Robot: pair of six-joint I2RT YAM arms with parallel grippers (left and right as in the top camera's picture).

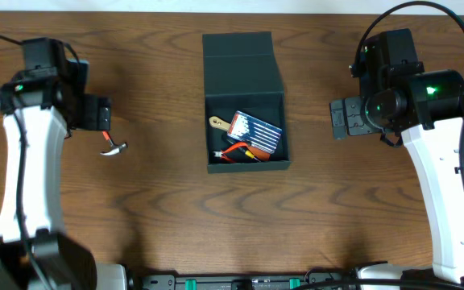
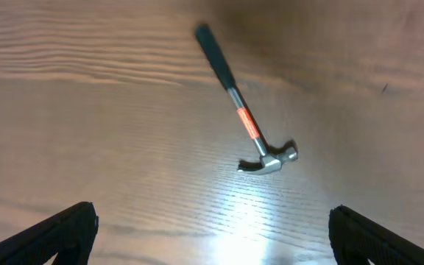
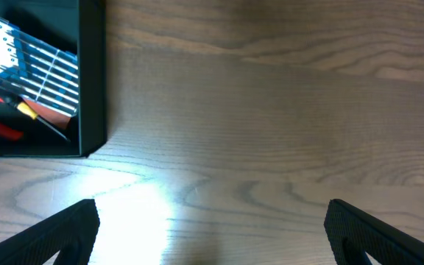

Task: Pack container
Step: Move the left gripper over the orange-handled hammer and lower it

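Our left gripper, jaws wide, hangs just short of the hammer, head toward us, handle slanting away. The open container sits well apart, nearer our right gripper, also wide and empty.

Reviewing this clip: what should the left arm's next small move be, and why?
Probably lower the left end effector onto the handle of the hammer. It is open and empty, the hammer lies loose on the table just ahead of it, and the container stands open with other tools already inside.
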